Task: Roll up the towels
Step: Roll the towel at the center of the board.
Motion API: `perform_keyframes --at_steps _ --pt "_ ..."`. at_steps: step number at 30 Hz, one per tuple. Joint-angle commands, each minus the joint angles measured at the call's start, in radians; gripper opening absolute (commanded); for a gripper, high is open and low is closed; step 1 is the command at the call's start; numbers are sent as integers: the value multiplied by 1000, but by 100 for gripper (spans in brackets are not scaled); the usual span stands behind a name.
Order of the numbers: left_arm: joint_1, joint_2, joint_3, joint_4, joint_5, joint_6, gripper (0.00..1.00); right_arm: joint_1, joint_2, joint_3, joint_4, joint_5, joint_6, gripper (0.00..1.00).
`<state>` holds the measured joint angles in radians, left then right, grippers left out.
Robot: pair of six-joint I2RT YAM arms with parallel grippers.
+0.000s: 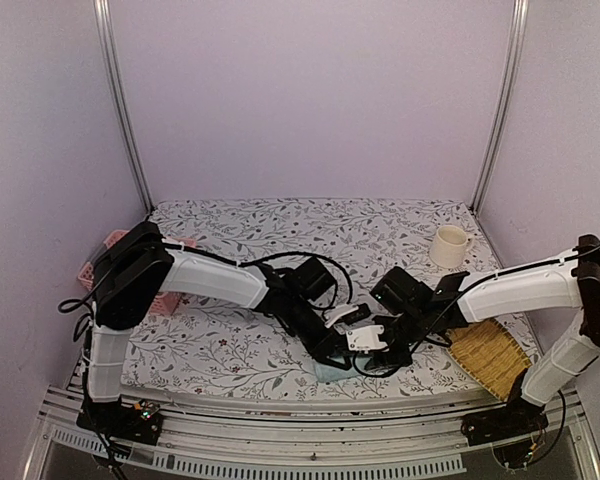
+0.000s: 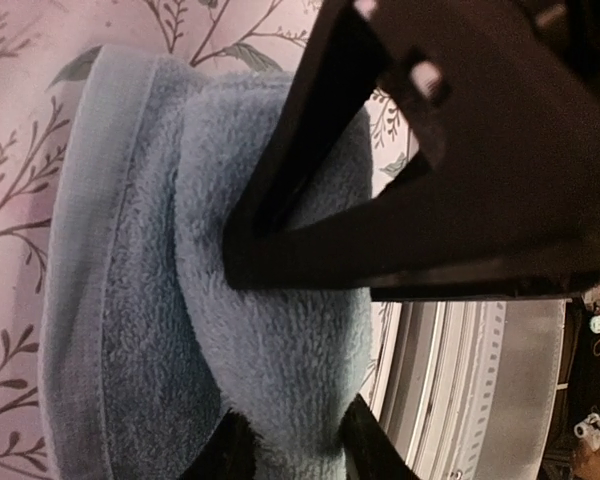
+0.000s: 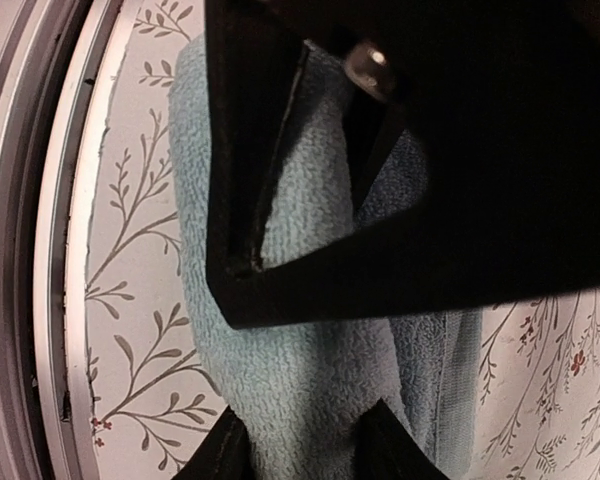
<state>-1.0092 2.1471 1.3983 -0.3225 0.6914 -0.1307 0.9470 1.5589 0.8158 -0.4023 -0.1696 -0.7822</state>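
A light blue towel (image 1: 330, 372) lies near the table's front edge, mostly hidden under both grippers in the top view. In the left wrist view the towel (image 2: 130, 300) has a rolled fold, and my left gripper (image 2: 285, 440) is opening around that roll. In the right wrist view the towel (image 3: 300, 360) shows the same roll, and my right gripper (image 3: 300, 445) is closing on it. In the top view the left gripper (image 1: 332, 352) and right gripper (image 1: 372, 345) sit close together over the towel.
A cream mug (image 1: 449, 246) stands at the back right. A pink basket (image 1: 105, 262) sits at the left edge. A woven yellow mat (image 1: 490, 358) lies at the front right. The table's metal front rail (image 2: 460, 390) runs just beside the towel.
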Motion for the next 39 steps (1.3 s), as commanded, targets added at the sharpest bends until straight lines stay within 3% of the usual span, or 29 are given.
perform_keyframes --at_steps 1,6,12,20,29,39 --pt "28 -30 -109 24 -56 -19 33 7 72 -39 -9 38 -9 32" --pt "92 -231 -308 260 -86 -124 42 6 104 -20 -74 -40 -4 22" --pt "74 -509 -563 466 -293 -170 45 -62 169 82 -210 -225 1 16" --pt "-75 -724 -719 501 -671 -85 45 -171 324 254 -402 -404 -52 14" --pt "-294 -582 -561 347 -914 86 46 -225 526 430 -588 -480 -93 13" --pt "-378 -261 -242 146 -1086 318 49 -240 642 525 -647 -501 -103 13"
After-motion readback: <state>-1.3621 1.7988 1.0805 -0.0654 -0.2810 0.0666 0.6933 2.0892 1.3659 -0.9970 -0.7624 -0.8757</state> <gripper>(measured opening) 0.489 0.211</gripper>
